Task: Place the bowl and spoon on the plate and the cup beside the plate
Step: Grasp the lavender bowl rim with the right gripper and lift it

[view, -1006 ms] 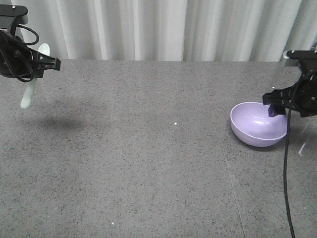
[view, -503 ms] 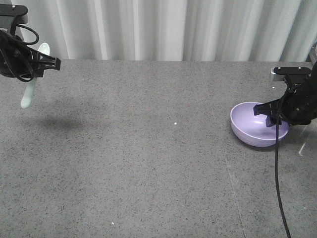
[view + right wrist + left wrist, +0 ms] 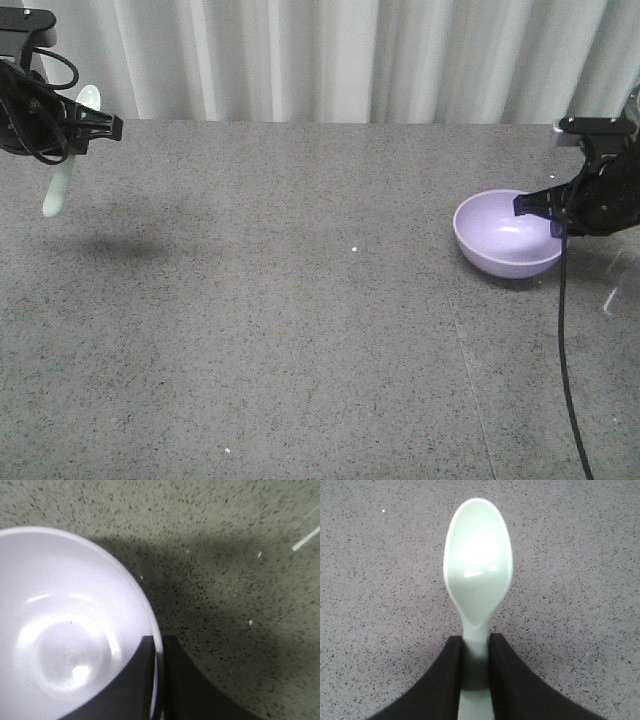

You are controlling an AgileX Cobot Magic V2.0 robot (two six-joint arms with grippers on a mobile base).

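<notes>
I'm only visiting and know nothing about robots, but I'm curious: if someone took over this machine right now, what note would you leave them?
The left hand is shut on the spoon, gripping its handle and holding it in the air over the left side of the table.
The right hand is shut on the rim of the bowl, one finger inside and one outside, at the table's right side. I cannot tell whether the bowl is lifted.
The plate and cup are not in view.
Done: spoon and bowl gripped.
Left: bowl and spoon onto the plate, cup beside it.
</notes>
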